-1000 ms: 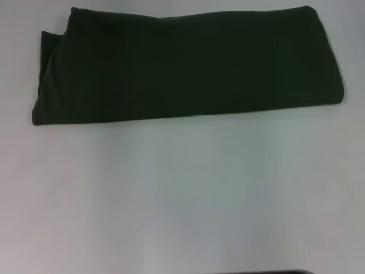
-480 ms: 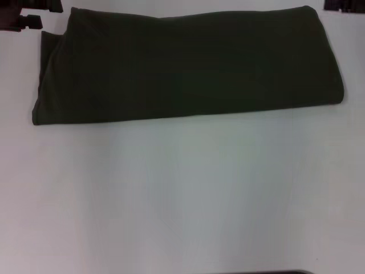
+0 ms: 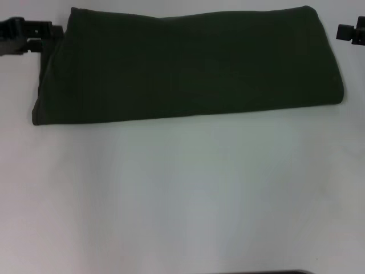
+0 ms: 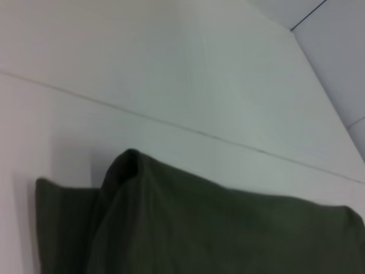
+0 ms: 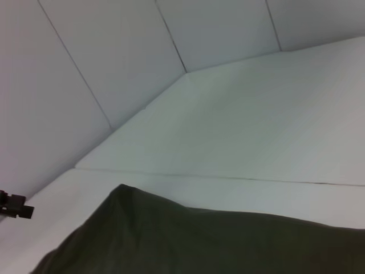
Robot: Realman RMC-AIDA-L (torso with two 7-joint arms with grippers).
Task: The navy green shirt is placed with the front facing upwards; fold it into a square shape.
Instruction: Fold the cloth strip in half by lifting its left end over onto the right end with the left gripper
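Olive-green cloth fills the far half of my head view: the shirt lies folded into a long band across the white table, plain side up, no lettering showing. Its near edge runs almost straight from side to side, and at its left end a lower layer sticks out a little past the upper fold.

I see the left gripper at the far left edge of the head view, a dark shape level with the shirt's far left corner and right at that edge of the cloth; whether it touches the fabric I cannot tell, nor can I tell whether its fingers are parted or closed. The right gripper shows only as a dark bit at the right edge, just beyond the shirt's right end and apart from it; its state I cannot tell either.

My left wrist view looks down on a raised, creased corner of the shirt against the table. My right wrist view shows the same corner of it, with the left gripper small in the distance.
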